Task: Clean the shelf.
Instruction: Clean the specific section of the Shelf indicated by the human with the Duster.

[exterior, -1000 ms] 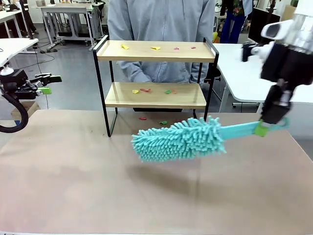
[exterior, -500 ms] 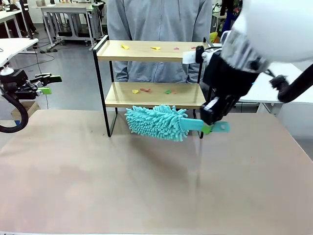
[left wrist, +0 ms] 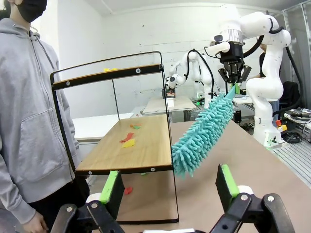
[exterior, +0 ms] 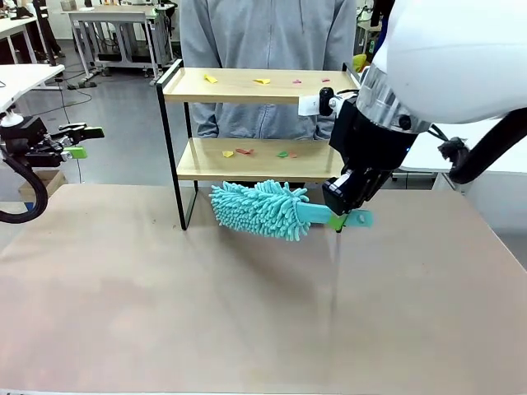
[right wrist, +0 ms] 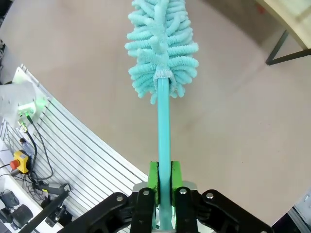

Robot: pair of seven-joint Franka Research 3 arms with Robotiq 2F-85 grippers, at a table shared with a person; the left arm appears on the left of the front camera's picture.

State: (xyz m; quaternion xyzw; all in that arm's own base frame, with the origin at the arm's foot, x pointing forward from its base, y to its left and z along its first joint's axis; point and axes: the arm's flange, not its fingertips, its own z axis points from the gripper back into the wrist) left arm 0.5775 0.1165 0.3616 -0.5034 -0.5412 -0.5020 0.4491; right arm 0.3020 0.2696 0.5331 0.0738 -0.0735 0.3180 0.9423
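The right claw is shut tight on the thin handle of a fluffy blue duster, just in front of the shelf.

From the claw, the duster's long line runs sideways toward the robot's left, along the shelf's front, with its fluffy head a bit lower than the bottom board. The shelf stands past the duster, at the far side of the tabletop, with small colored scraps on both boards. So I think the head must lift and go in over the wood. The right arm is much nearer. The left claw waits far off at the side, fingers apart and empty. The big white arm hides the shelf's right end. I cannot tell if the fluff touches the board's edge.
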